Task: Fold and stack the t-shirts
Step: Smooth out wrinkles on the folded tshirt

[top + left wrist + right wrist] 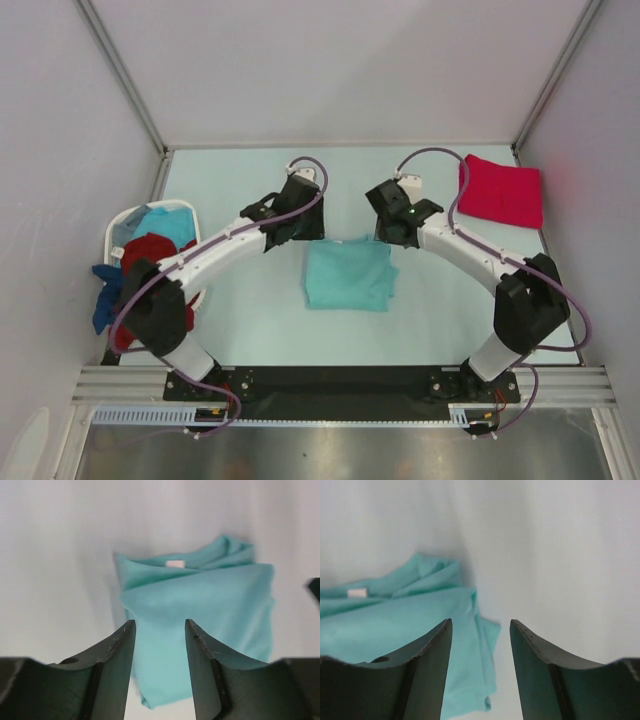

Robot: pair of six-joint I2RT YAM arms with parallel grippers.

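A light teal t-shirt (348, 274) lies folded into a rough square at the middle of the table. A bright pinkish-red t-shirt (502, 190) lies folded at the back right. My left gripper (300, 228) hovers over the teal shirt's far left corner. In the left wrist view that gripper (160, 625) is open, with the teal shirt (200, 610) below and nothing between the fingers. My right gripper (390, 232) hangs over the far right corner. In the right wrist view it (481, 624) is open too, above the edge of the teal shirt (395, 625).
A white laundry basket (120, 225) stands at the left edge, holding a light blue shirt (165, 225) and a dark red one (150, 250). A blue shirt (105, 295) hangs over its left side. Grey walls close in the table on three sides.
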